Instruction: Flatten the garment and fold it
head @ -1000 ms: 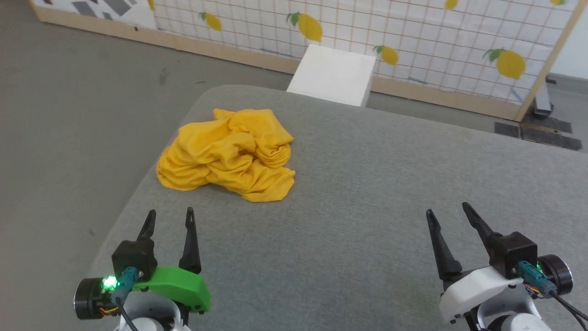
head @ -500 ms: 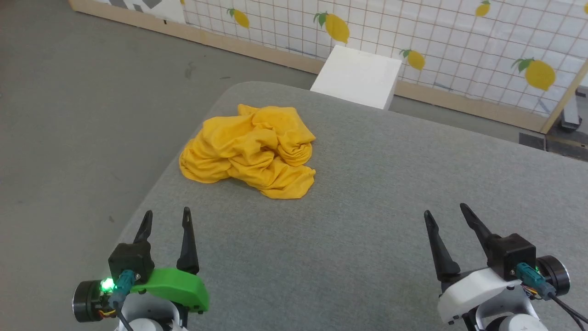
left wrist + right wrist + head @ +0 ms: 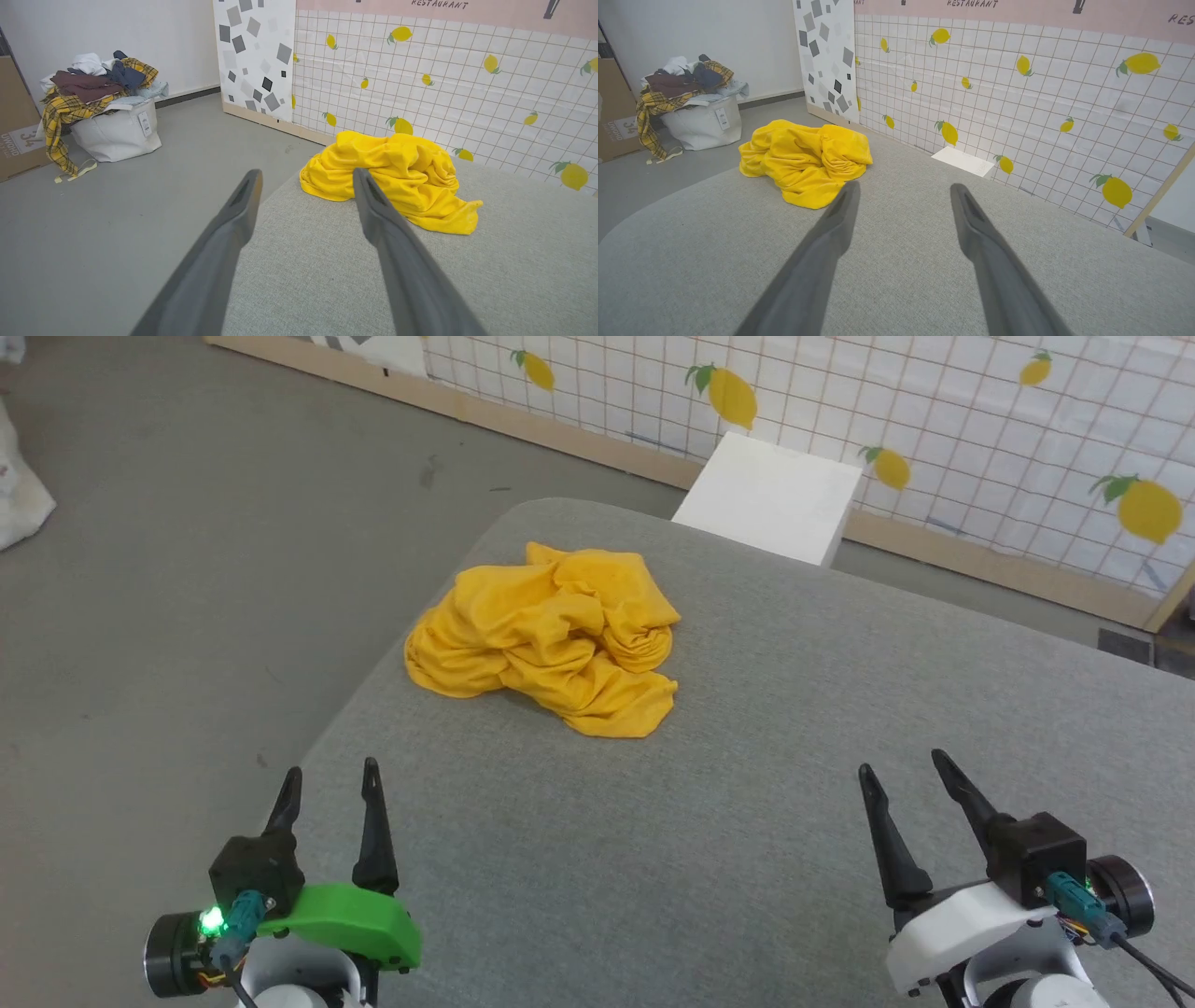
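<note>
Both claws are hanging spread and empty.
The left gripper [image 3: 332, 767] and right gripper [image 3: 900, 761] are hovering over the near edge of the grey table [image 3: 747, 859]; the garment [image 3: 546, 639] is lying crumpled by the table's far left corner, well apart from both.

The left end effector [image 3: 331, 770] has two long, black, tapered fingers [image 3: 375, 840] mounted on a black block [image 3: 254, 866]. Behind the block are a bright green cover [image 3: 345, 919] and a round black housing [image 3: 168, 954] with a lit green lamp [image 3: 211, 921]. The right end effector [image 3: 900, 762] is built alike, with a white cover [image 3: 962, 919]. Each carries a teal connector [image 3: 1074, 896] and a black cable [image 3: 1139, 954].
</note>
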Robot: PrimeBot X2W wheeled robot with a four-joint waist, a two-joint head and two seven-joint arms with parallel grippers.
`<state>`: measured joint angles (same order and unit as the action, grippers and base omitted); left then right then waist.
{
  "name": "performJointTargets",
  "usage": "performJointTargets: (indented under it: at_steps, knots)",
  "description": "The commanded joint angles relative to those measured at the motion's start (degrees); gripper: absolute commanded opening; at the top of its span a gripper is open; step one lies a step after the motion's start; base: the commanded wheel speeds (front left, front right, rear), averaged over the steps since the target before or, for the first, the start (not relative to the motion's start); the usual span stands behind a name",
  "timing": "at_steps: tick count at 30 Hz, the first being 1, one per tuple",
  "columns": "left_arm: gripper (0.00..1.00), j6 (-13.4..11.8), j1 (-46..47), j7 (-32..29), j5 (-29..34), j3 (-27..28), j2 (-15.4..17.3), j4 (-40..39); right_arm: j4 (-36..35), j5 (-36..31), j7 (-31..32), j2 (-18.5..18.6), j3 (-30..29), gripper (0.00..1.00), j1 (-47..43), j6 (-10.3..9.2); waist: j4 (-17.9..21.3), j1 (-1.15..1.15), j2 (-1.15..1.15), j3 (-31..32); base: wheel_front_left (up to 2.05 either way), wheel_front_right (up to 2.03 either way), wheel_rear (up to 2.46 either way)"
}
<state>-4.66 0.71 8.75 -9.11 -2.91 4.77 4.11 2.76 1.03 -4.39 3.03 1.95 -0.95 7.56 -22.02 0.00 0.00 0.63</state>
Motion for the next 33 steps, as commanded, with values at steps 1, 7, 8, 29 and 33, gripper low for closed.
performJointTargets:
  at_steps: [1,7,8,29,33]
  knots:
    - [1.0,-0.4,-0.5,0.7,-0.5,-0.2,0.3,0.3,0.2,0.3,-0.5,-0.1,0.2,1.0,1.1,-0.05,-0.6,0.0,0.0,0.0,0.0,0.0,0.0]
    - [1.0,-0.8,-0.5,1.4,-1.2,-0.4,0.4,0.7,0.2,0.4,-0.8,-0.1,0.2,1.0,1.1,-0.05,-2.1,0.0,0.0,-0.1,0.0,0.0,0.0]
    - [1.0,-0.9,-0.5,1.5,-1.3,-0.4,0.5,0.7,0.3,0.5,-0.9,-0.1,0.2,1.0,1.1,-0.05,-2.4,0.0,0.0,0.0,0.0,0.0,0.0]
    - [1.0,-1.8,-0.2,4.0,-3.8,-1.3,1.2,2.8,1.2,1.2,-2.4,-0.1,0.4,1.0,1.6,-0.06,-7.0,0.0,0.0,0.0,0.0,0.0,0.0]
    - [1.0,-0.9,0.4,4.2,-5.7,-1.6,1.2,3.3,1.2,1.3,-2.5,-0.1,0.6,1.0,1.9,-0.07,-7.3,0.0,0.0,-0.7,0.0,0.0,0.0]
